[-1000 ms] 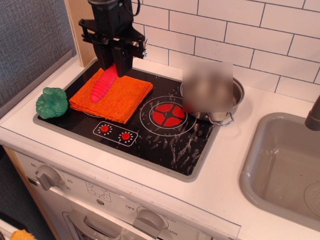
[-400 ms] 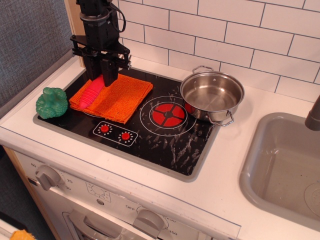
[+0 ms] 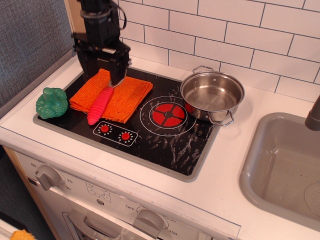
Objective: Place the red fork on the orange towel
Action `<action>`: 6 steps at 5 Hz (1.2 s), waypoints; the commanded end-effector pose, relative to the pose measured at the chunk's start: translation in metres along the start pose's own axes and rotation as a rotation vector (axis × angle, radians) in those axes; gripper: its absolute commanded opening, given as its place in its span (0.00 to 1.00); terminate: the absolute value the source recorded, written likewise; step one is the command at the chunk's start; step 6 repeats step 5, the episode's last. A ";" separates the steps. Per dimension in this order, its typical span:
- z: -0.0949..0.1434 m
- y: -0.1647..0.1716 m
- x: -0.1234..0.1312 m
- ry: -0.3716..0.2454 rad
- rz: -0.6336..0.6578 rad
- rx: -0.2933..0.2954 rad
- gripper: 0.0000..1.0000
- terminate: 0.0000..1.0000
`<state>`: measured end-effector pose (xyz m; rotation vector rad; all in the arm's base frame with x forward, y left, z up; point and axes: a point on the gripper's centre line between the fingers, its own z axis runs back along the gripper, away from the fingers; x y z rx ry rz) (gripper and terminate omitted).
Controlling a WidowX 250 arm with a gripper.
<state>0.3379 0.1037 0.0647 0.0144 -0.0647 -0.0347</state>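
Red fork (image 3: 99, 104) now lies free on orange towel (image 3: 111, 95), handle tip overhanging front edge toward stove knobs; a moment ago hand (image 3: 102, 65) gripped it lower left; hand now raised, fingers apart, empty; placement looks essentially done; retreat remains.

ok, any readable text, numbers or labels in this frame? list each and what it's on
"OFF" on the oven front panel, left of the middle knob.
"350", right of that knob, barely legible.
"20", right of the left knob, barely legible.
Other dial marks: too small to read.
Nothing elsewhere.
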 end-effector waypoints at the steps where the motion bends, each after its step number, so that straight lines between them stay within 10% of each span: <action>1: 0.073 -0.022 -0.018 -0.172 -0.049 0.029 1.00 0.00; 4: 0.071 -0.027 -0.024 -0.165 -0.041 -0.005 1.00 0.00; 5: 0.071 -0.027 -0.024 -0.165 -0.041 -0.005 1.00 1.00; 6: 0.071 -0.027 -0.024 -0.165 -0.041 -0.005 1.00 1.00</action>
